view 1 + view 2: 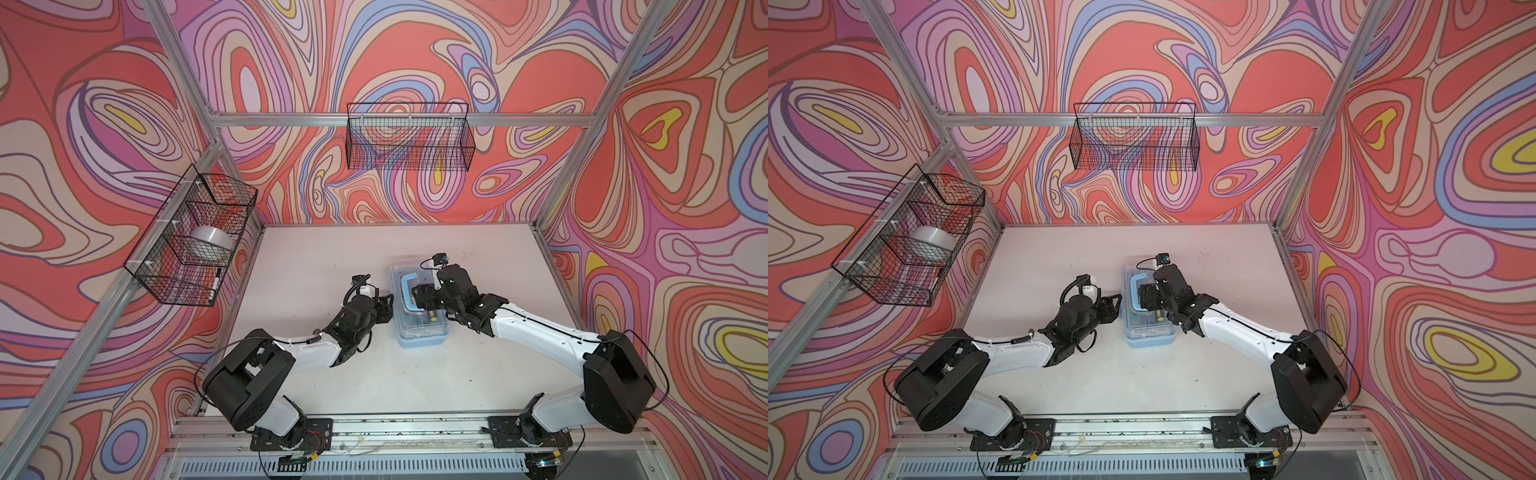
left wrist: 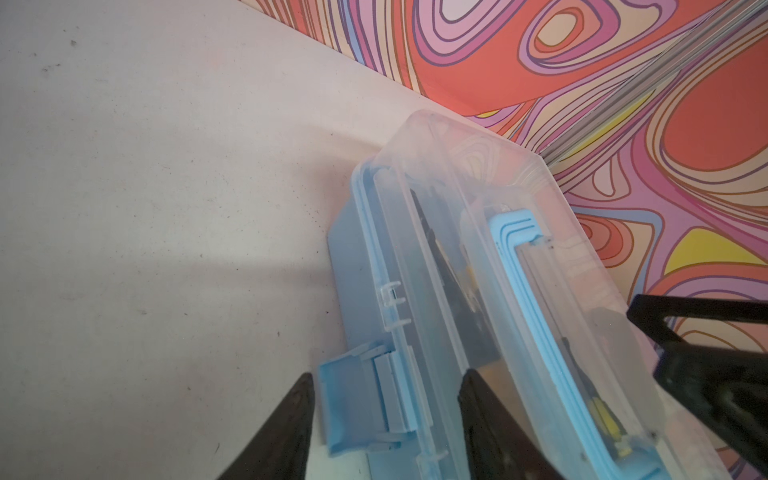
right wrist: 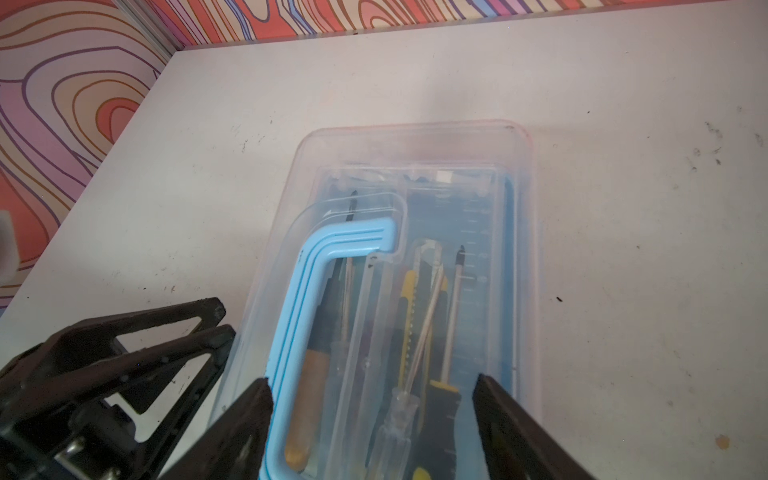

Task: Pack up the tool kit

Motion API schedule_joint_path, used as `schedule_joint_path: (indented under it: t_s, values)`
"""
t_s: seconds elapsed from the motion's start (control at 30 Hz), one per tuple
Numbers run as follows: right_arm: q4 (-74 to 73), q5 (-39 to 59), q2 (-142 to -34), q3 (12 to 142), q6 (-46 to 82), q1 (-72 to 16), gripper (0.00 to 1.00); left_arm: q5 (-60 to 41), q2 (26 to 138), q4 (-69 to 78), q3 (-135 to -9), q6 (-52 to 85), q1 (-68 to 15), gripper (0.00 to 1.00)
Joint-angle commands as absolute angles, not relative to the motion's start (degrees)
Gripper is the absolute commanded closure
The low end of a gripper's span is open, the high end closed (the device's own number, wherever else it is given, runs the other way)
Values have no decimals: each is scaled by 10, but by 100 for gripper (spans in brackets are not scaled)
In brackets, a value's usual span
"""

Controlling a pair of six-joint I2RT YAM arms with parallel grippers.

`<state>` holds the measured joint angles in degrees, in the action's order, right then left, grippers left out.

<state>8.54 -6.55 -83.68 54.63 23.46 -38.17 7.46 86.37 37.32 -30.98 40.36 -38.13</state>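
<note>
The tool kit [image 1: 419,332] [image 1: 1148,332] is a light-blue box lying on the white table, its clear lid down and its blue handle [image 3: 332,249] folded flat. Through the lid I see a yellow-black utility knife [image 3: 411,299] and screwdrivers [image 3: 453,311]. My left gripper [image 1: 388,307] [image 2: 386,399] is at the box's left side. Its jaws stand apart around the flipped-out blue latch [image 2: 353,399], one finger on the lid. My right gripper [image 1: 419,297] [image 3: 374,399] hovers open over the lid, one finger beside the handle.
A black wire basket [image 1: 409,137] hangs on the back wall. Another basket [image 1: 166,266] on the left wall holds a tape roll [image 1: 210,243] and a marker [image 1: 216,284]. Aluminium frame posts border the table.
</note>
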Motion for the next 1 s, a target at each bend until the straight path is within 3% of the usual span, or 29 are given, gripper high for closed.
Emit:
schedule_joint_path:
  t_s: [0.0,0.2,0.4,0.97]
  values:
    - [121,-67,-841,538,240,-380,20,76,862,338,-313,416,-368,43]
    - [122,-68,-832,536,235,-380,19,75,850,246,-306,365,-367,39]
    - [120,-66,-845,543,235,-380,19,33,878,287,-264,337,-386,34]
    - [131,-69,-867,566,231,-380,19,176,1001,396,-274,386,-452,36]
